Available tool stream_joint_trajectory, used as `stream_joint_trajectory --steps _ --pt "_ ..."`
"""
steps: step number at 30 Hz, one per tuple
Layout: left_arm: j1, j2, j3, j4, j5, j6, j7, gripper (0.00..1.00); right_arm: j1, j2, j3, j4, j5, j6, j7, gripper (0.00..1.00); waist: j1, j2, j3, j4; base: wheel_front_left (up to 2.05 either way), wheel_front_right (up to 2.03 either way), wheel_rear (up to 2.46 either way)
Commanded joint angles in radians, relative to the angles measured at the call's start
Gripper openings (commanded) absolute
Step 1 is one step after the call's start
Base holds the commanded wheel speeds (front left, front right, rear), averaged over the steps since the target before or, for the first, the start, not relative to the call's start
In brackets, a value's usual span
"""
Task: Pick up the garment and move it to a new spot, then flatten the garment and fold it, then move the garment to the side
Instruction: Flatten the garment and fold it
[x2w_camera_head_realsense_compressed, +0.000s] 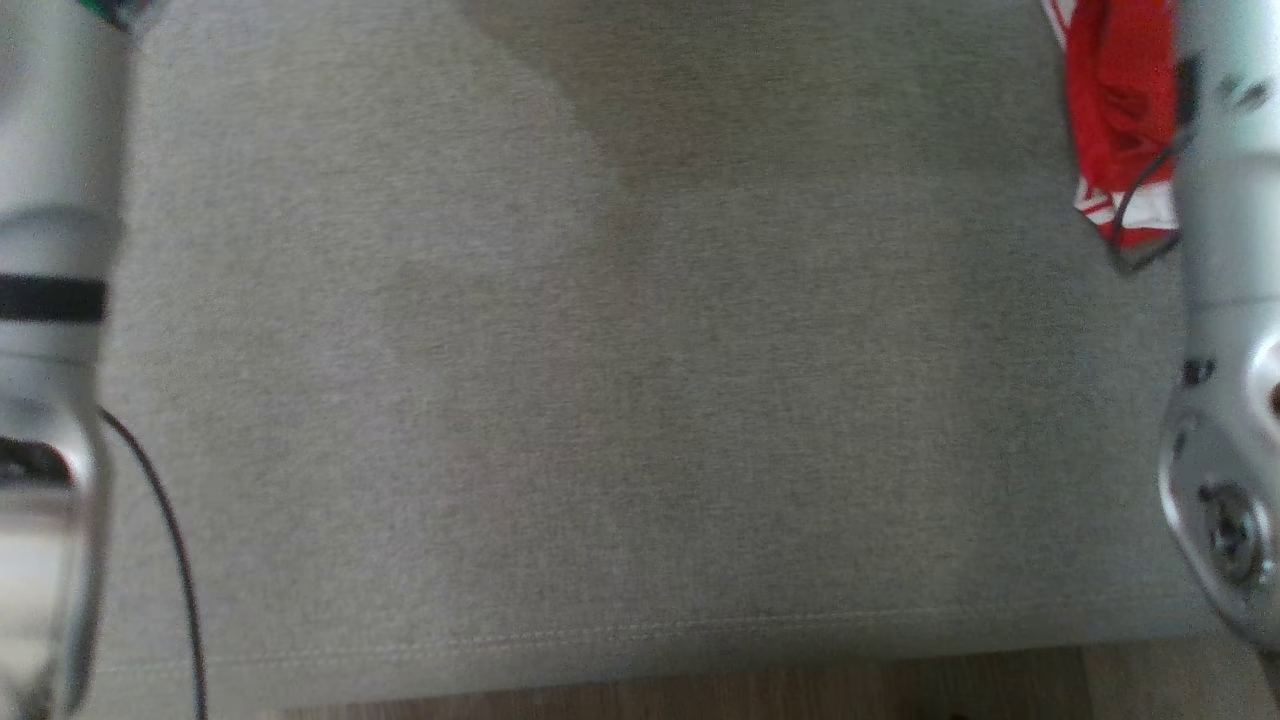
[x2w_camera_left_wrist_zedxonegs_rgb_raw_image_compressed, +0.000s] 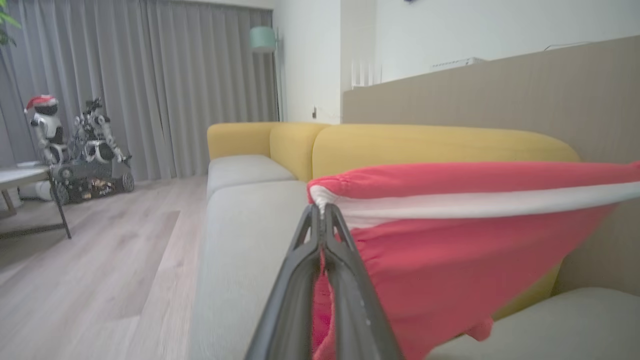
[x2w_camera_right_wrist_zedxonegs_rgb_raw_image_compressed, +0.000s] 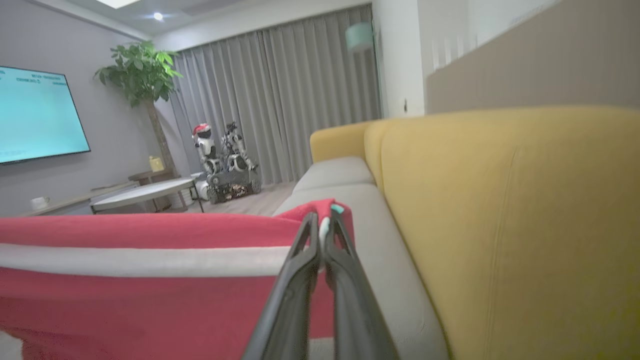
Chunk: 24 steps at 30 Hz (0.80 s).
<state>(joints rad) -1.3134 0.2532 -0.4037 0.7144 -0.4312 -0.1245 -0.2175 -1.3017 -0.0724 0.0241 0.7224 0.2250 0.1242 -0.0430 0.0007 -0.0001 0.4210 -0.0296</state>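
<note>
Holding the red garment (x2w_camera_left_wrist_zedxonegs_rgb_raw_image_compressed: 450, 250) stretched above the grey sofa seat (x2w_camera_head_realsense_compressed: 640, 400), left fingers (x2w_camera_left_wrist_zedxonegs_rgb_raw_image_compressed: 295, 285) and right fingers (x2w_camera_right_wrist_zedxonegs_rgb_raw_image_compressed: 290, 295) are both closed on its edge; lower it evenly, keeping tension, I think.

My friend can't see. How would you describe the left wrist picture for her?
The shut left end effector pinches the corner of a red garment with a white stripe, stretched toward the view's right above a grey sofa seat. Behind stand the sofa's yellow back, grey curtains and two robot figures.
</note>
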Motion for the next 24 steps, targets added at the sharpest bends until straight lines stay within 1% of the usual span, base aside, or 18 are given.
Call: stream_joint_trajectory --steps 1,3,6,12,15,18,24 --pt "-0.014 0.04 0.018 -0.011 -0.013 -0.003 -0.014 0.0 0.004 0.022 0.014 -0.005 0.021 0.007 -0.021 0.0 -0.0007 0.0001 0.003 0.014 0.0 0.0 0.0" --pt "0.029 0.024 -0.005 0.028 -0.028 -0.004 -0.026 0.0 0.041 0.022 0.035 0.056 0.049 0.007 -0.052 0.0 -0.0007 0.0001 -0.003 0.025 0.0 0.0 0.0" --pt "0.118 0.005 -0.073 0.06 -0.055 -0.006 -0.035 0.0 0.101 0.022 0.066 0.144 0.086 0.007 -0.079 0.0 -0.0007 0.0001 -0.017 0.037 0.0 0.0 0.0" --pt "0.315 0.002 -0.206 0.07 -0.14 -0.006 -0.042 0.0 0.227 0.022 0.112 0.298 0.099 0.007 -0.08 0.0 -0.0007 0.0001 -0.069 0.065 0.0 0.0 0.0" --pt "0.406 0.01 -0.268 0.066 -0.171 -0.006 -0.043 0.0 0.286 0.012 0.143 0.354 0.1 0.007 -0.063 0.0 -0.0007 0.0001 -0.112 0.073 0.0 0.0 0.0" --pt "0.477 0.02 -0.311 0.049 -0.203 -0.006 -0.044 0.0 0.333 -0.002 0.178 0.387 0.116 0.007 -0.031 0.0 -0.0007 0.0001 -0.151 0.079 0.0 0.0 0.0" --pt "0.591 0.037 -0.392 0.035 -0.25 -0.006 -0.044 0.0 0.431 -0.04 0.27 0.403 0.174 0.007 0.072 0.0 -0.0007 0.0001 -0.231 0.086 0.0 0.0 0.0"
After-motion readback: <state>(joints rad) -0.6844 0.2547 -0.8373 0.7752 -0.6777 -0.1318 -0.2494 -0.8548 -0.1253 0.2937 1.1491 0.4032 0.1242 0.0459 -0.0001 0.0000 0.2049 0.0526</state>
